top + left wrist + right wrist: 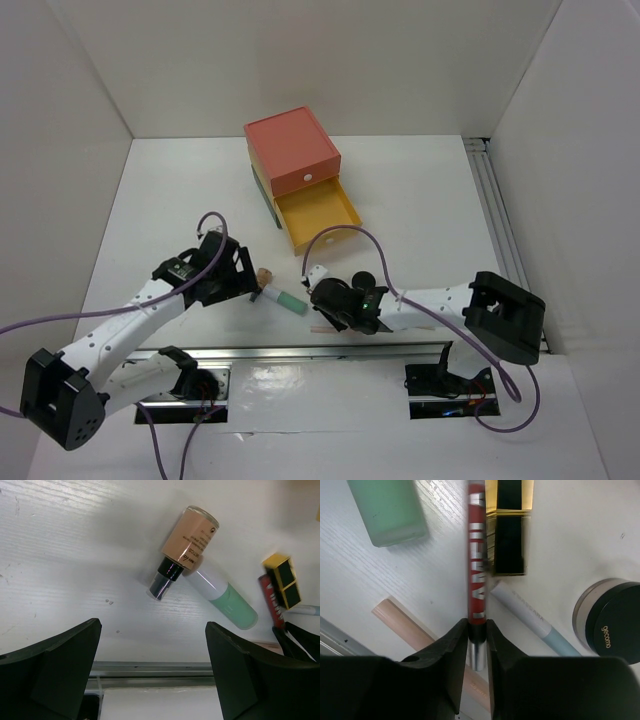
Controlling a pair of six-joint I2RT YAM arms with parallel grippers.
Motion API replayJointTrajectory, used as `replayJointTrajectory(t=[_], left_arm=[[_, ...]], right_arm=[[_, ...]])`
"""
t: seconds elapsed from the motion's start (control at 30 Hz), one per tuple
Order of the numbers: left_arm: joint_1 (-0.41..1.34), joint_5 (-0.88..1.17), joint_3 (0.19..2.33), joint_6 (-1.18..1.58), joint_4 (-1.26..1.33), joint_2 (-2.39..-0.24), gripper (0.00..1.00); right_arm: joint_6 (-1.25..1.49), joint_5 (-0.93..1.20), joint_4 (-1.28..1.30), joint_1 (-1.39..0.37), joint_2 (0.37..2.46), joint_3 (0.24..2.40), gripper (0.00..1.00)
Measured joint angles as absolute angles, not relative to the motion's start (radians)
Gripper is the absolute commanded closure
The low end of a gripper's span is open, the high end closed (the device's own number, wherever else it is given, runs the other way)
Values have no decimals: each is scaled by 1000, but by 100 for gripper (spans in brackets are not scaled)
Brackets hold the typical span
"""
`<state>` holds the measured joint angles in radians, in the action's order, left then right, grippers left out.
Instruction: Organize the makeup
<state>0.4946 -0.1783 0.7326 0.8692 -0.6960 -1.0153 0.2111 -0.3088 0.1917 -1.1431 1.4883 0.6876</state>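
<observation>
Two fingers of your right gripper (476,626) pinch one end of the red pencil (476,555), lying near of the yellow drawer (318,215) with its long axis straight out from that wrist; your left gripper (152,630) hangs wide open, farther left.

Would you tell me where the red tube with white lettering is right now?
In the right wrist view, the red tube lies between the fingers of the right pincer, alongside the black-and-gold lipstick.
</observation>
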Motion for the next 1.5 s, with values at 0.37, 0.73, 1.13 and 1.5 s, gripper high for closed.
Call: replayJointTrajectory(t=[0.37,0.73,1.13,1.5], left_arm=[[505,-190,751,870,-702,-1038,1],[506,-202,794,868,-707,-1067,1],[506,-232,869,865,-727,-1030,0],[506,-222,870,812,-733,-1000,0]], right_arm=[[134,-319,195,-1143,1496,708,87],[36,-356,271,-1143,1429,879,91],[-231,-393,256,-1003,1358,1107,91],[-651,-120,247,-756,1596,1233,77]])
